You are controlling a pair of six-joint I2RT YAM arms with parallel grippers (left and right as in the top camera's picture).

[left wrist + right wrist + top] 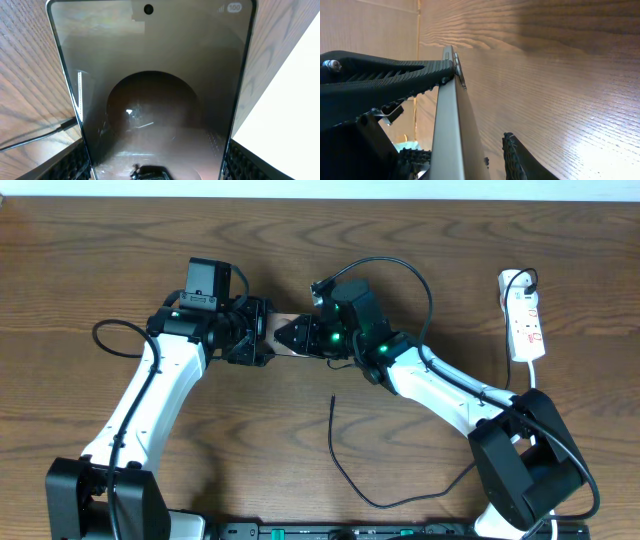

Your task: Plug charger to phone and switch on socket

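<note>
Phone (451, 125) edge-on inside the right gripper (462, 150) — one finger (517, 157) stands clear.

A brown wood-grain table (100, 260) is lying under everything here, its grain running sideways, with a pale strip (500, 188) showing along its far edge.

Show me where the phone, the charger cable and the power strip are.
phone (160, 75), left wrist view, glossy face.
charger cable (331, 430), overhead view, straight run below tip.
power strip (526, 322), overhead view, white body.
</note>
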